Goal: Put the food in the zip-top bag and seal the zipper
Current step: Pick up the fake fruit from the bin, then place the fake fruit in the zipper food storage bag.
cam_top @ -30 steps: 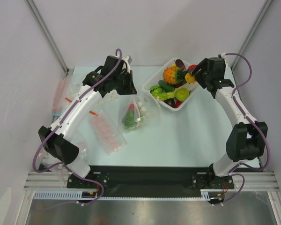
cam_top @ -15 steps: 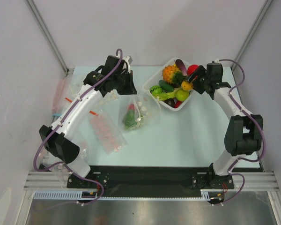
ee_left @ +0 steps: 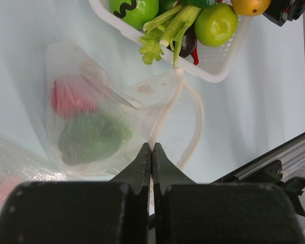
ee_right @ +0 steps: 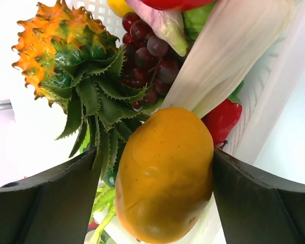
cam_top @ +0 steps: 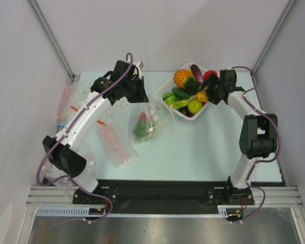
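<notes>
Two pcs (ee_left: pixel 91 138) bagged. L gripper (ee_left: pixel 152 150) clamps zip-top bag (ee_left: pixel 66 57) rim; R gripper (ee_right: pixel 155 168) straddles orange fruit (ee_right: pixel 165 175), grip unclear; lift next.

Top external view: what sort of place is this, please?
Probably a robotics lab test cell: plain white panel walls on metal frame posts, paired white robot arms bolted to a black base plate at the pale table's near edge, and glossy toy food in a white plastic basket.
</notes>
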{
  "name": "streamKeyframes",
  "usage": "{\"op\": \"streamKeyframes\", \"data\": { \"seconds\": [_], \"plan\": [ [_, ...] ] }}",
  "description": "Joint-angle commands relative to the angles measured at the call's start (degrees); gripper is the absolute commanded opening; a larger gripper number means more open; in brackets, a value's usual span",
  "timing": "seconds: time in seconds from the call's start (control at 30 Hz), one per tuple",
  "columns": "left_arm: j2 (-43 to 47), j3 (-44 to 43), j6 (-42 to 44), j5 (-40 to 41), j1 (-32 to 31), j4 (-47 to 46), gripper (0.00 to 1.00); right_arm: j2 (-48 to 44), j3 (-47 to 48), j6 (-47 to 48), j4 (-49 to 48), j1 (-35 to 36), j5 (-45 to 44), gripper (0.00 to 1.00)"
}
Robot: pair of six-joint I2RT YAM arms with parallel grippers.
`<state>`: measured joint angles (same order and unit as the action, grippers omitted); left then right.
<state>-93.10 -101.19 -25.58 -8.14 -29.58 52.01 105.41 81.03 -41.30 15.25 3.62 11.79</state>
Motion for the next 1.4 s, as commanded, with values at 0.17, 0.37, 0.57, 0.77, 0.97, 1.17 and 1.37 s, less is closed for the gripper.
{"op": "streamKeyframes", "data": {
  "seconds": [0.17, 0.37, 0.57, 0.77, 0.97, 1.17, 1.37],
  "plan": [
    [1.43, -2.61, -0.52, -0.47, 0.40, -0.42, 0.00, -4.06, 0.62, 0.78, 0.76, -0.63, -1.69, 0.77],
    [1.87, -2.53, -0.52, -0.38, 0.32, -0.07, 0.00, -6.61, -0.79, 0.96, 0.58, -1.51, -0.54, 0.68],
    [2.22, -2.09, -0.43, -0.38, 0.40, -0.07, 0.00, -9.60, -2.28, 1.13, 0.05, -2.65, 1.21, 0.64],
    [2.22, -2.00, -0.26, -0.56, 0.32, -0.15, 0.00, -13.55, -2.11, 5.60, -2.32, -2.13, 7.01, 0.65],
    [2.04, -2.52, 0.01, -1.09, 0.40, -0.42, 0.00, -16.81, -3.69, 11.23, -6.27, 2.44, 16.50, 0.64],
    [1.69, -4.01, 0.18, -0.74, 0.40, 0.28, 0.00, -22.25, -8.08, 17.03, -9.26, 10.25, 23.00, 0.63],
    [-0.15, -6.65, 0.18, -2.22, 0.32, 0.99, 0.00, -24.99, -14.13, 18.01, -14.61, 16.68, 26.70, 0.63]
  ]
}}
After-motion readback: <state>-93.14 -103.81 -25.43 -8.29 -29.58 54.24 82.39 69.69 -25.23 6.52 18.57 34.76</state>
